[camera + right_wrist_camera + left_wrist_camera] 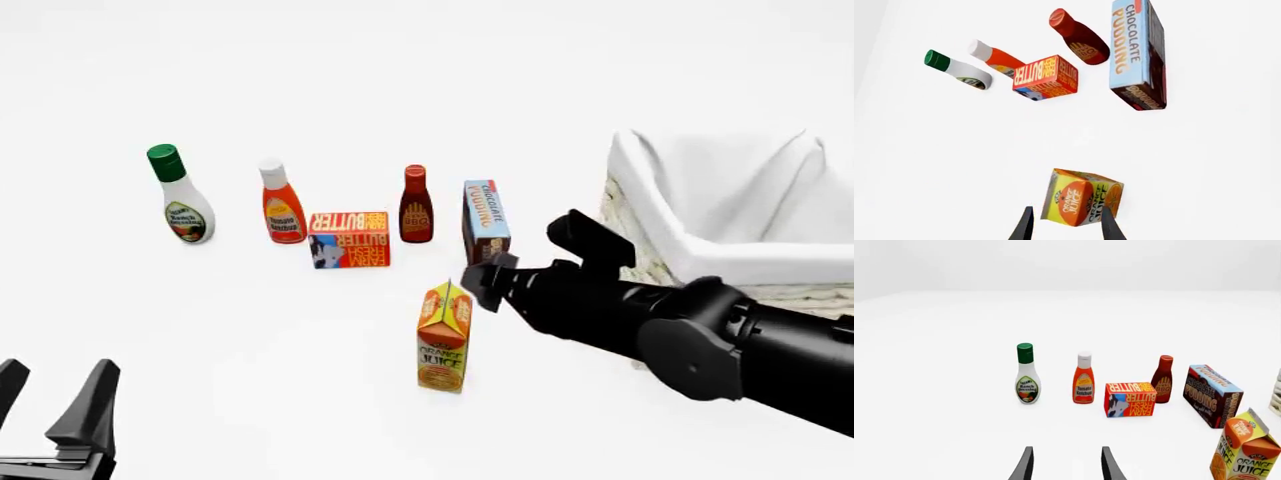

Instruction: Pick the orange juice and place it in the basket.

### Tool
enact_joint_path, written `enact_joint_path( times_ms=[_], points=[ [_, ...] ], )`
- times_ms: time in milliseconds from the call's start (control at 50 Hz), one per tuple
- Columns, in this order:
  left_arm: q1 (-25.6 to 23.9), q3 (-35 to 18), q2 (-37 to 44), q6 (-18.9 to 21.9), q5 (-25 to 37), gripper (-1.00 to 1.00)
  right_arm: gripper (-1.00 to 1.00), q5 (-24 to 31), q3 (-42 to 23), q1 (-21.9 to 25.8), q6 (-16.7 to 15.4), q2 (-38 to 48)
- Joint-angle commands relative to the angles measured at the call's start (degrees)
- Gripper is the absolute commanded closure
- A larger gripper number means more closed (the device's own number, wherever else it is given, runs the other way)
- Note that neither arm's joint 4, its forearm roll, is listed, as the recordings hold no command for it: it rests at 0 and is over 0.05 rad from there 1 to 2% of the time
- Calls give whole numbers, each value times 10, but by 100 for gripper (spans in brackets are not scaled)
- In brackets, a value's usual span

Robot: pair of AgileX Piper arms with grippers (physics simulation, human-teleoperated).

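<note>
Front view: the orange juice (445, 338) stands upright on the white surface (267, 330), at about 6 o'clock from the chocolate pudding box (486, 218) and 9 o'clock from the basket (747, 215). The right hand (491, 282) hangs just above its gabled top, fingers spread either side of the carton in the wrist view, pinching nothing. The left hand (54, 400) sits spread and idle at 7 o'clock. The carton looks light, stiff and smooth-sided; its sloped ridge would likely slip, so the flat side panels below the gable seem the safer hold.
</note>
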Motion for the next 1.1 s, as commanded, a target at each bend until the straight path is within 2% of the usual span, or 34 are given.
enact_joint_path(
  times_ms=[20,680,920,1100],
  points=[
    [0,0,1,0,-1,-100,-100,-4,-8,6,6,24],
    [0,0,1,0,0,-100,-100,-26,-29,25,5,78],
    [0,0,2,0,-2,-100,-100,-21,-42,19,-7,89],
    [0,0,0,0,0,-100,-100,-36,-35,23,1,103]
  ],
)
